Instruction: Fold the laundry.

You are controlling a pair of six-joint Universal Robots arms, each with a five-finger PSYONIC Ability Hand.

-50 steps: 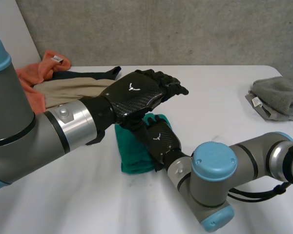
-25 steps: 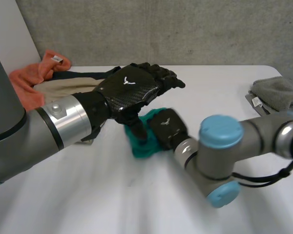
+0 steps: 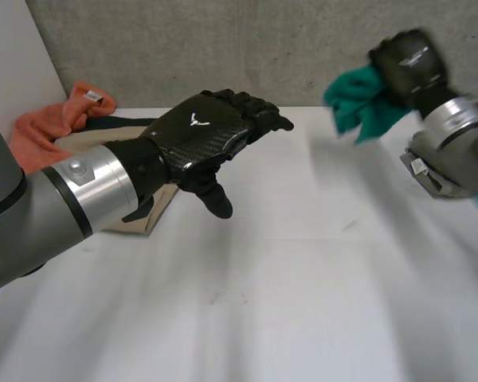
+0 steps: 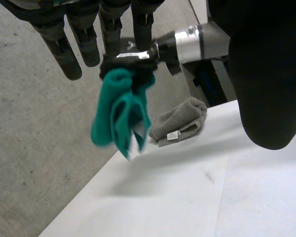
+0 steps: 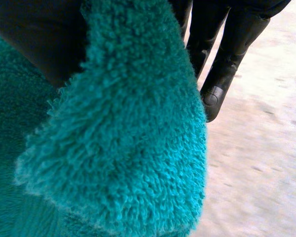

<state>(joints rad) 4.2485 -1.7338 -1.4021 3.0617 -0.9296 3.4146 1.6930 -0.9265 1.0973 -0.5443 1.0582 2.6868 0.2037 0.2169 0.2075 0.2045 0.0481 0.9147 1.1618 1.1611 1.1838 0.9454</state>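
Clamps the right hand on the teal towel, thumb and fingers curled round a bunched fold. Holds it in the air, well above the worktop, toward the far right side. Hangs crumpled there, fluffy loose ends drooping below the grip. Holds the left hand open above the worktop's middle, fingers relaxed, grasping nothing. Shows a folded grey towel lying on the worktop beyond.
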